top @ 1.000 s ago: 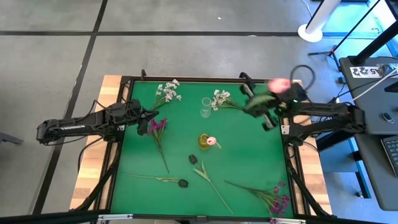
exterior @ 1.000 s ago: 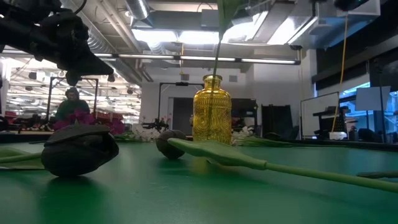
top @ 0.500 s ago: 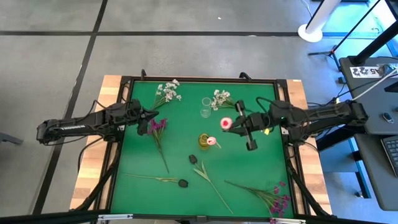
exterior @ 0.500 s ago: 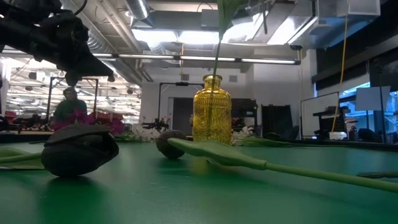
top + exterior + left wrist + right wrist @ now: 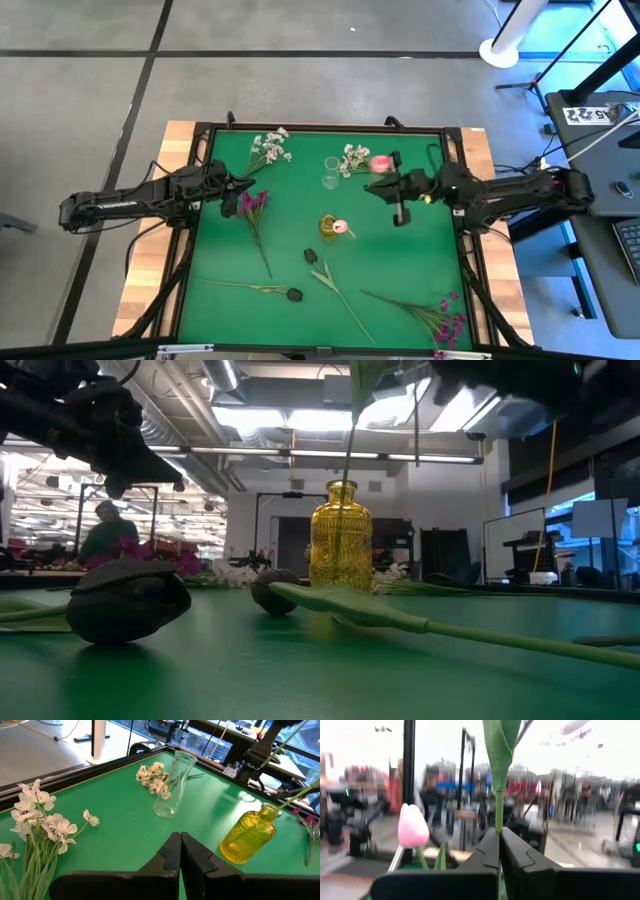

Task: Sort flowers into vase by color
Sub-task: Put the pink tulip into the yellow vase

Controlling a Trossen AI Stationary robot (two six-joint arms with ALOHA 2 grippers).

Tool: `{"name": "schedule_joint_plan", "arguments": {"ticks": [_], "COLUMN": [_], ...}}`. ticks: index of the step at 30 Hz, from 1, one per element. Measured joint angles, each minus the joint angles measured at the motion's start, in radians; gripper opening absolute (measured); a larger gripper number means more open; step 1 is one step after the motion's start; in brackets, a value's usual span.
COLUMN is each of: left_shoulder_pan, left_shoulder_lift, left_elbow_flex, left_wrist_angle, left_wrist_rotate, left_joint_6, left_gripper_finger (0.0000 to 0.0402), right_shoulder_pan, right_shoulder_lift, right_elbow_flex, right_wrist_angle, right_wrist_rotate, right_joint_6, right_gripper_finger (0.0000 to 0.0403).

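My right gripper [image 5: 398, 192] hangs over the mat's far right part, shut on the green stem [image 5: 498, 812] of a pale pink tulip [image 5: 380, 163], whose bud [image 5: 413, 826] shows beside the fingers. A yellow vase [image 5: 329, 228] at the middle holds one pink bud [image 5: 340, 226]. A clear glass vase [image 5: 331, 172] stands behind it. My left gripper [image 5: 236, 190] is shut on nothing, next to a magenta sprig [image 5: 255, 203]. White sprigs [image 5: 270, 148] [image 5: 352, 158] lie at the far edge. Dark buds [image 5: 311, 256] [image 5: 294, 295] and more magenta sprigs [image 5: 445, 320] lie near the front.
The green mat [image 5: 400, 250] is framed by a black rail. A long leafy stem [image 5: 340, 290] lies in the front middle, close to the low camera [image 5: 400, 618]. A person [image 5: 105, 532] is in the room behind the table.
The right gripper swung in from the right edge with the pink tulip and came down toward the yellow vase. The left arm has not moved.
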State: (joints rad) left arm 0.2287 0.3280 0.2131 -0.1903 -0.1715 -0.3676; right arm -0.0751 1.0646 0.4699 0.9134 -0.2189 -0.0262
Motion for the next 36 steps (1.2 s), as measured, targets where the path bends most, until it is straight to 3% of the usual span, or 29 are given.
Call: {"name": "schedule_joint_plan", "arguments": {"ticks": [4, 7, 15, 27, 36], "left_shoulder_pan": [0.0, 0.0, 0.0, 0.0, 0.0], "left_shoulder_lift": [0.0, 0.0, 0.0, 0.0, 0.0], "left_elbow_flex": [0.0, 0.0, 0.0, 0.0, 0.0], "left_wrist_angle": [0.009, 0.02, 0.026, 0.026, 0.026], "left_wrist_rotate": [-0.001, -0.003, -0.003, -0.004, -0.004], "left_joint_6": [0.0, 0.0, -0.072, -0.071, -0.069], "left_gripper_finger": [0.0, 0.0, 0.0, 0.0, 0.0], "right_shoulder_pan": [-0.03, -0.03, -0.029, 0.011, 0.031], "right_shoulder_lift": [0.029, 0.073, 0.215, 0.496, 0.569], "right_elbow_flex": [-0.155, -0.2, -0.159, 0.068, 0.1], "right_wrist_angle": [0.395, 0.575, 0.603, 0.611, 0.611], "right_wrist_rotate": [-0.036, -0.035, -0.036, -0.071, -0.069], "right_joint_6": [0.026, 0.034, 0.055, 0.076, 0.101], "right_gripper_finger": [0.0, 0.0, 0.0, 0.0, 0.0]}}
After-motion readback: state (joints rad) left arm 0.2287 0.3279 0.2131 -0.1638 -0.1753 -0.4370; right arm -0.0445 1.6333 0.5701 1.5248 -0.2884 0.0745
